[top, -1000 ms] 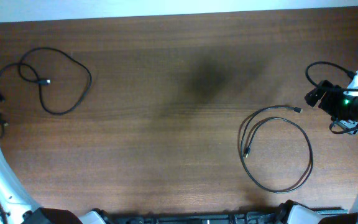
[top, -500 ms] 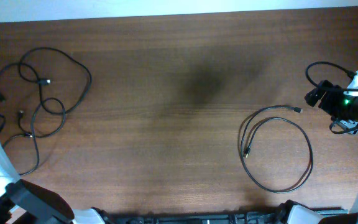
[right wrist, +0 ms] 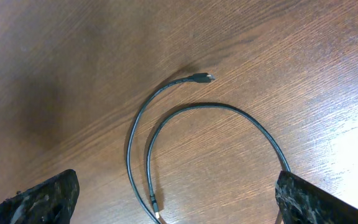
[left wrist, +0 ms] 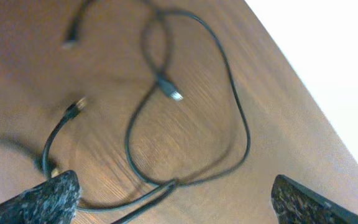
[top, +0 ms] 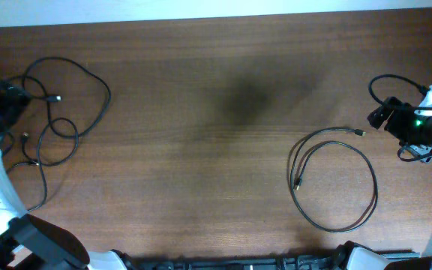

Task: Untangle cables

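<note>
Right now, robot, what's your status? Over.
Both claws open, empty: left claw, right claw. Two cables crossing at left; third cable loose at right. Nothing in the way. Over.

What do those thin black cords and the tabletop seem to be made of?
Cords: likely rubber or soft plastic sheathing, matte black, since they bend in smooth loops. Plug tip: looks metal, a small pale glint. Tabletop: brown wood or wood-look laminate with straight grain lines and a soft sheen; which one I cannot tell.
</note>
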You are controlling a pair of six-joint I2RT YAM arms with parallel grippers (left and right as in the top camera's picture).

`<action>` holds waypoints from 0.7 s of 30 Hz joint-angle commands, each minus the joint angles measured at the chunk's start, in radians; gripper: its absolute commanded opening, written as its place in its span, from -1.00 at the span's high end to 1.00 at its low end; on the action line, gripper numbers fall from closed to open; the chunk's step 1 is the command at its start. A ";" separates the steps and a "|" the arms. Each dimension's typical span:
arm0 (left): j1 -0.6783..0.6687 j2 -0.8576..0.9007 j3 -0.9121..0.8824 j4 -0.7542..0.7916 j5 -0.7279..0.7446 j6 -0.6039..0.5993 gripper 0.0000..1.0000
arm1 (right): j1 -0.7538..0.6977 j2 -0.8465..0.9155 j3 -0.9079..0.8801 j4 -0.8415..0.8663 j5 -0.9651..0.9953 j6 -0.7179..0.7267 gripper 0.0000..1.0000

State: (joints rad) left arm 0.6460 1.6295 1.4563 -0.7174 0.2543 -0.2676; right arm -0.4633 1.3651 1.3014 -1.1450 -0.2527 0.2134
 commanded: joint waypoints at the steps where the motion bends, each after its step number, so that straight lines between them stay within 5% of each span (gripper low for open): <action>1: -0.074 0.049 0.003 -0.017 -0.035 0.460 -0.78 | -0.002 0.006 0.004 -0.003 -0.005 0.002 -0.97; 9: -0.111 0.189 0.003 -0.077 -0.109 0.524 -0.52 | -0.002 0.012 0.004 -0.003 -0.005 0.002 -0.97; 15: -0.111 0.217 0.003 -0.119 -0.196 0.586 0.34 | -0.002 0.048 0.004 -0.001 -0.002 0.002 -0.97; 20: -0.111 0.217 0.003 -0.144 -0.200 0.633 0.49 | -0.002 0.090 0.004 -0.008 -0.002 0.002 -0.99; 21: -0.111 0.217 0.003 -0.150 -0.227 0.637 0.67 | -0.002 0.095 0.004 -0.010 -0.002 0.002 -0.97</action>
State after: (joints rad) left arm 0.5343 1.8320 1.4567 -0.8570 0.0696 0.3313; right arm -0.4633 1.4464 1.3014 -1.1488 -0.2527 0.2138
